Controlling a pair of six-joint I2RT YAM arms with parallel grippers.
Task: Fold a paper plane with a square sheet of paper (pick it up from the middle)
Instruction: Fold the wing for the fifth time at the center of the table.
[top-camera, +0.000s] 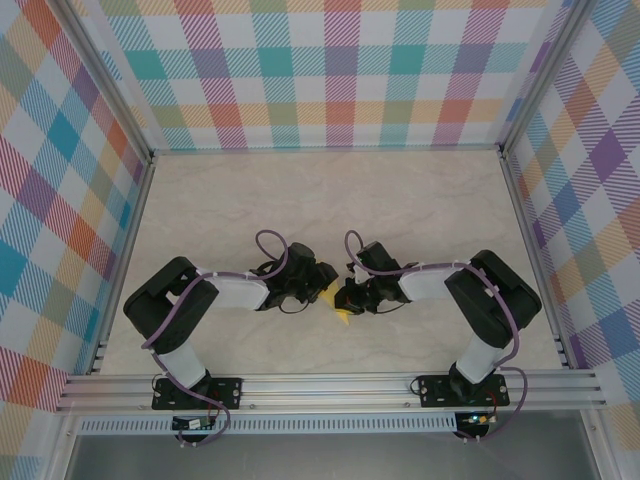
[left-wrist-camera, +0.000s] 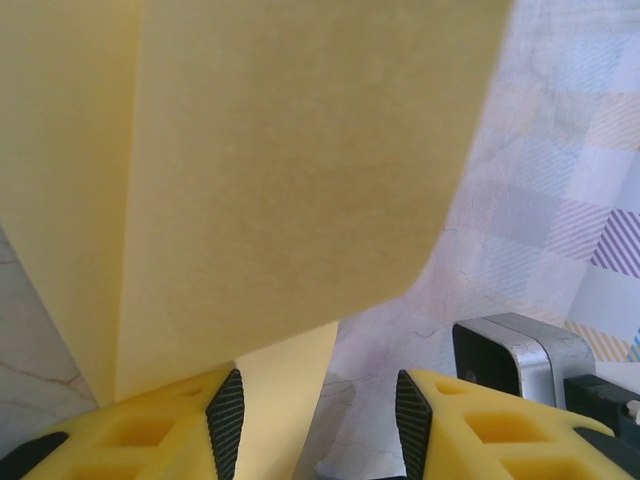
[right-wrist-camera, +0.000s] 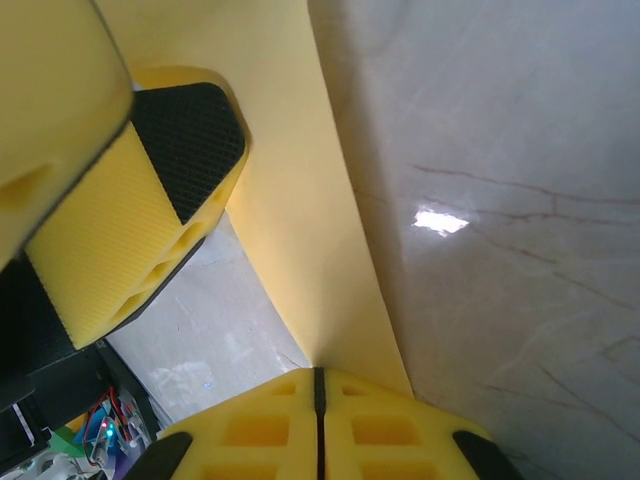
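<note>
Top view: both arms reach inward and meet mid-tabletop (top-camera: 400, 200), left hand (top-camera: 328, 293) and right hand (top-camera: 347, 298) almost tip to tip. The yellow sheet (top-camera: 341, 313) shows as a small bit between and just under them, toward the near edge. Jaw state can't be read from up here. Plaid walls (top-camera: 300, 70) run round three sides. Left wrist: the yellow sheet (left-wrist-camera: 280, 180) stands up close in front of the lens, two layers with a straight crease running down on the left. A narrow strip of it drops into the left hand (left-wrist-camera: 320, 420). Jaws are partway apart with a clear gap, and the paper lies against the left-side pad (left-wrist-camera: 225, 420) only, apart from the other pad. A silver block (left-wrist-camera: 515, 350) sits at lower right. Right wrist: right hand (right-wrist-camera: 318, 395) is closed tight, fingers flush, pinching the narrow end of the sheet (right-wrist-camera: 300, 200), which rises up and away from it above the marbled tabletop (right-wrist-camera: 500, 250). One finger of the left hand (right-wrist-camera: 140, 230) sits at upper left, black pad beside the paper.
</note>
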